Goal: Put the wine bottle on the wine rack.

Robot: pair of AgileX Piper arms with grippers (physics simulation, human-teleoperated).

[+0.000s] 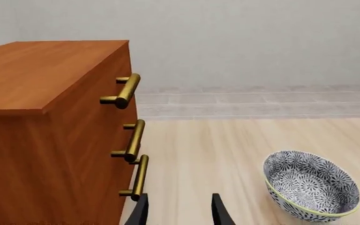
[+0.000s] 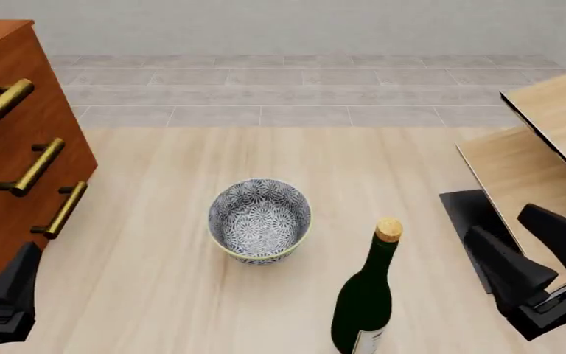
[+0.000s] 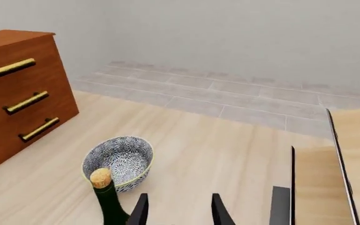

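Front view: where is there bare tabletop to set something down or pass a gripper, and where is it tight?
Bare wood lies between the drawer cabinet and the bowl, and across the far strip beyond the bowl up to the table's edge. Another open patch sits between the bowl and the wine rack. It is tighter near the wine bottle, which stands upright between the bowl and the right gripper.

Wine bottle (image 2: 364, 302) base and wine rack (image 2: 539, 158) cropped.
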